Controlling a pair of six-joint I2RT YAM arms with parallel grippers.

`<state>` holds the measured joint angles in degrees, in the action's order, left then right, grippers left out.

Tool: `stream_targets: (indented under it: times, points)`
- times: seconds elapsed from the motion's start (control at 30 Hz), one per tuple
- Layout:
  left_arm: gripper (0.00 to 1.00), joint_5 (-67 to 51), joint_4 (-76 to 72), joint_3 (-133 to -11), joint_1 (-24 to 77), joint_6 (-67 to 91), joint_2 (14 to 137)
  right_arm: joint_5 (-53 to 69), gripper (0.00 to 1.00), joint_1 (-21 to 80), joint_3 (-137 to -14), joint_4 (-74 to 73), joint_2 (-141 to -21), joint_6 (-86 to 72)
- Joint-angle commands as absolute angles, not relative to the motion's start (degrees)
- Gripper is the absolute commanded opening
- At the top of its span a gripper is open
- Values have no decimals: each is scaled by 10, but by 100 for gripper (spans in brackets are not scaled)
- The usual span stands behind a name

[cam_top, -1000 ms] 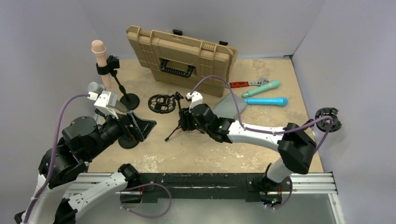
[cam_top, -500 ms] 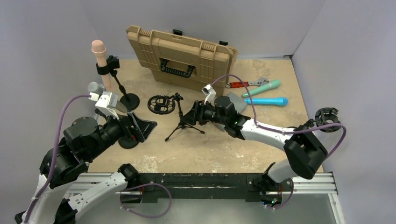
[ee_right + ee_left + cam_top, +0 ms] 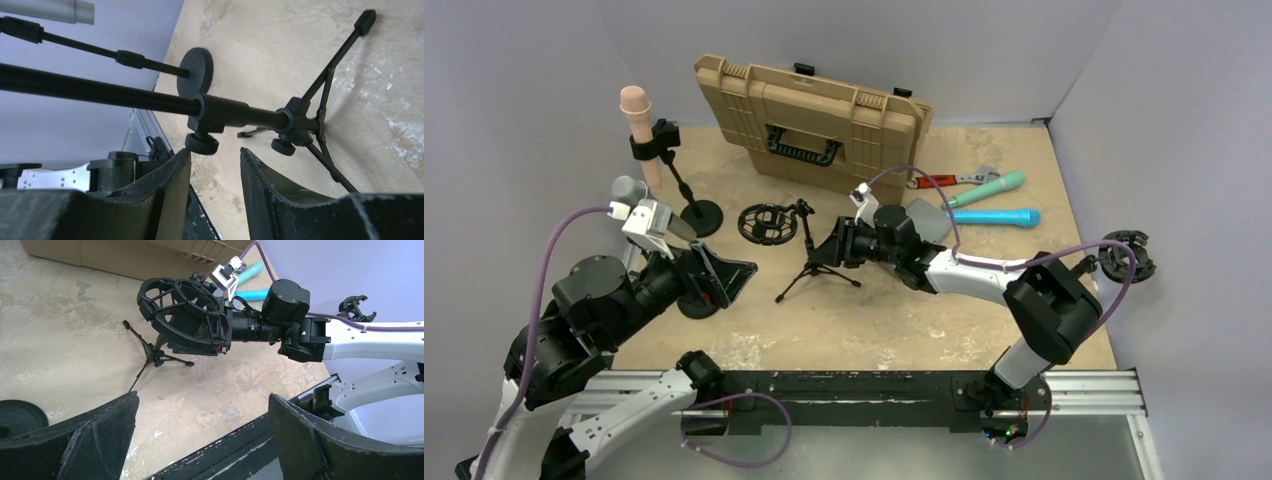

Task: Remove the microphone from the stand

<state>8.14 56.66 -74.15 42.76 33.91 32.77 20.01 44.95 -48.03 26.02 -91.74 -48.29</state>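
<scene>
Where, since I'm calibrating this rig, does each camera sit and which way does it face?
Top external: above and behind, looking down at the beige table; both arms show.
Left wrist: faces the black tripod stand; open left gripper shows.
Right wrist: faces along that stand's pole; right gripper shows.
Shared: all see the stand.

A tan case [image 3: 824,115] leans at the back, a red-handled wrench [image 3: 954,179] nearby.
</scene>
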Motion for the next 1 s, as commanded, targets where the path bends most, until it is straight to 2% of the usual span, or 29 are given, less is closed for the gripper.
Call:
stream_targets:
  times: [0.0,0.4,0.53,0.73,0.8,0.97]
  points:
    - [98,79,550,-737,426,348,327,180,40,450,-518,257,-910,-469]
    - [98,77,550,-739,427,345,330,154,39,468,-553,236,-931,-454]
    - [98,79,551,-739,426,345,328,91,27,489,-577,176,-935,-428]
    - [98,82,553,-738,426,346,325,-86,6,556,-658,23,-943,-366]
    - [98,82,553,-738,427,347,325,-129,3,570,-685,-22,-954,-354]
    - [98,84,552,-739,427,347,323,-203,3,597,-710,-66,-962,-335]
